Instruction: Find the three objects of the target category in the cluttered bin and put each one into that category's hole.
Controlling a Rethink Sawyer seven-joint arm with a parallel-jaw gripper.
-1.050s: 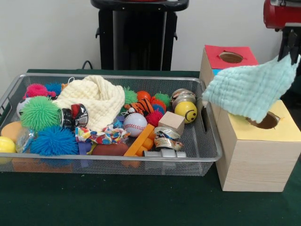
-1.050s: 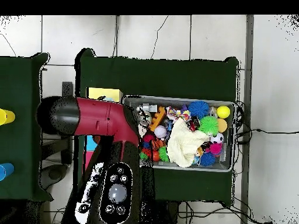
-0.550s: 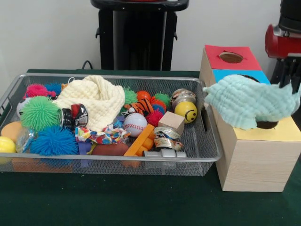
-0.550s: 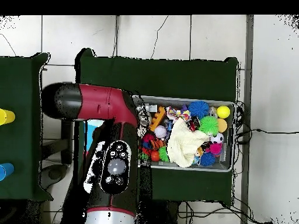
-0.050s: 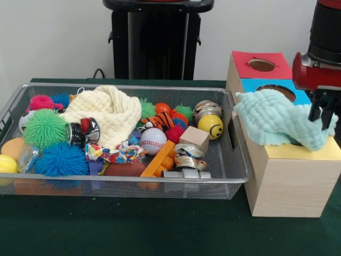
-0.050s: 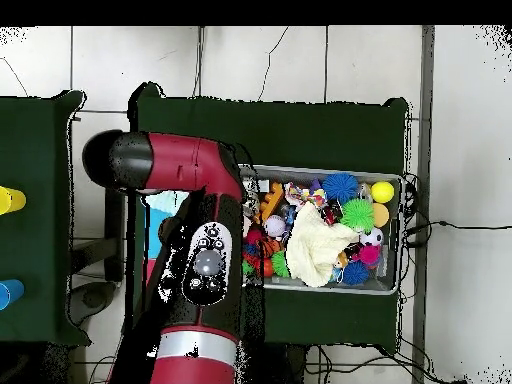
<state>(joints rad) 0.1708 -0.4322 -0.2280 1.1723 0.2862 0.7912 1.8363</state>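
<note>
Right now the gripper (image 5: pixel 322 113) pinches, as far as I can make out, the bunched mint cloth (image 5: pixel 277 122) atop the yellow-topped box (image 5: pixel 290 178), beside the wire bin (image 5: pixel 234 173).

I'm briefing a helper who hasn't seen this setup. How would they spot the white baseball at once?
Start at the wire mesh bin left of the wooden boxes. Near its middle, just right of the cream cloth, sits the baseball. It is the only white ball with red stitching; its neighbours include an orange block toy and a tiger-striped toy.
</note>
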